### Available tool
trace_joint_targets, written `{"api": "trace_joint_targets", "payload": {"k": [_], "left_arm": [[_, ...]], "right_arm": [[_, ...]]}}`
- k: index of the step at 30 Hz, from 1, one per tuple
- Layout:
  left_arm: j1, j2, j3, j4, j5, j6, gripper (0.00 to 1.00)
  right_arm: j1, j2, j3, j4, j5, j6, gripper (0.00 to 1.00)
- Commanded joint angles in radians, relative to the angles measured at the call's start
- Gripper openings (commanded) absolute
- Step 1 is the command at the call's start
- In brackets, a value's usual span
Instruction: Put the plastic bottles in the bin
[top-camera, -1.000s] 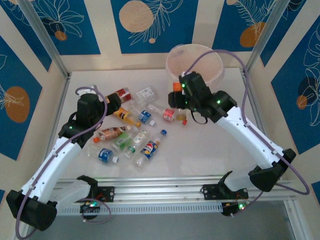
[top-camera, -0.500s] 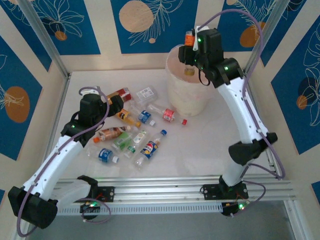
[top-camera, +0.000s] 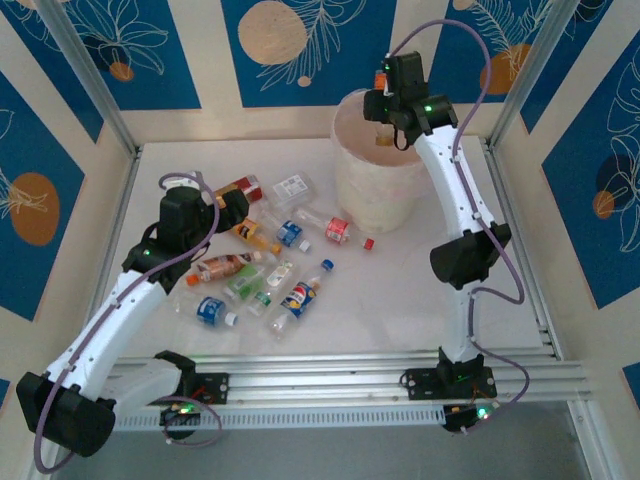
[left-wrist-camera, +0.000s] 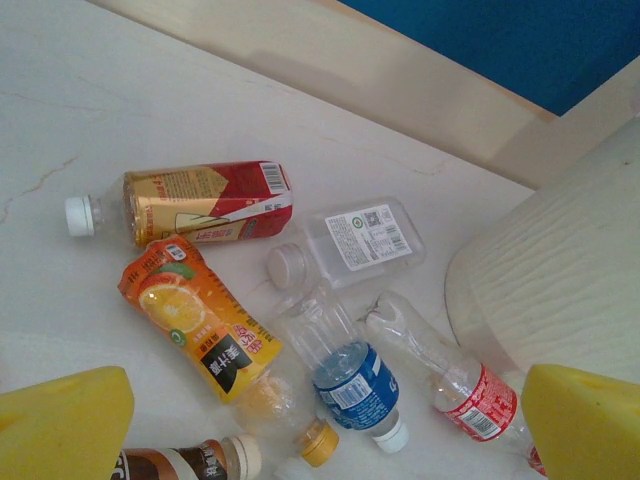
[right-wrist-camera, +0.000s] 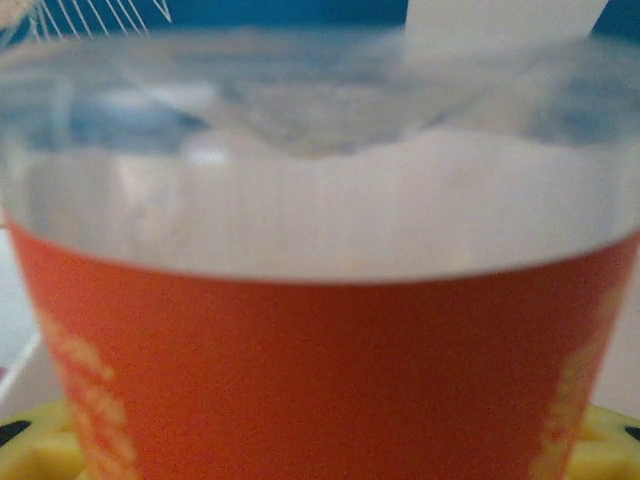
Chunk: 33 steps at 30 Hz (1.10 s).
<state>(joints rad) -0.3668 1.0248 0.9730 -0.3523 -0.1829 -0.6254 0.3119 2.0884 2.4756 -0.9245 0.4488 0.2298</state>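
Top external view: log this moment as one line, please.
right end effector: holds orange-label bottle above bin | left end effector: open, over bottles on table | phase: pre-drop

I get bright, even light with soft shadows on the surface, while my right wrist view blurs on the orange-labelled bottle.

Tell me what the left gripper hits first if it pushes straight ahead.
Probably the orange-labelled bottle, lying just ahead of the left gripper, with the blue-labelled bottle close beside it; depth is unclear.
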Motion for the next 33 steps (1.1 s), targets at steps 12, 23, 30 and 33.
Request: {"api": "trace_joint_targets", "payload": {"k": [12, 23, 30, 33], "left_arm": [[0.008, -0.007, 0.017, -0.021, -0.001, 0.016, 0.99], [0.007, 0.026, 0.056, -0.086, -0.068, 0.061, 1.00], [0.008, 0.069, 0.096, -0.153, -0.158, 0.104, 1.00], [0.015, 0.092, 0.115, -0.191, -0.185, 0.121, 0.99]], "right_arm": [[-0.030, 0.137, -0.006, -0.131, -0.118, -0.016, 0.44], [-0.037, 0.218, -0.018, -0.157, -0.116, -0.030, 0.49], [-0.052, 0.264, 0.003, -0.173, -0.124, -0.022, 0.58], [-0.058, 0.272, 0.005, -0.175, -0.128, -0.018, 0.61]]}}
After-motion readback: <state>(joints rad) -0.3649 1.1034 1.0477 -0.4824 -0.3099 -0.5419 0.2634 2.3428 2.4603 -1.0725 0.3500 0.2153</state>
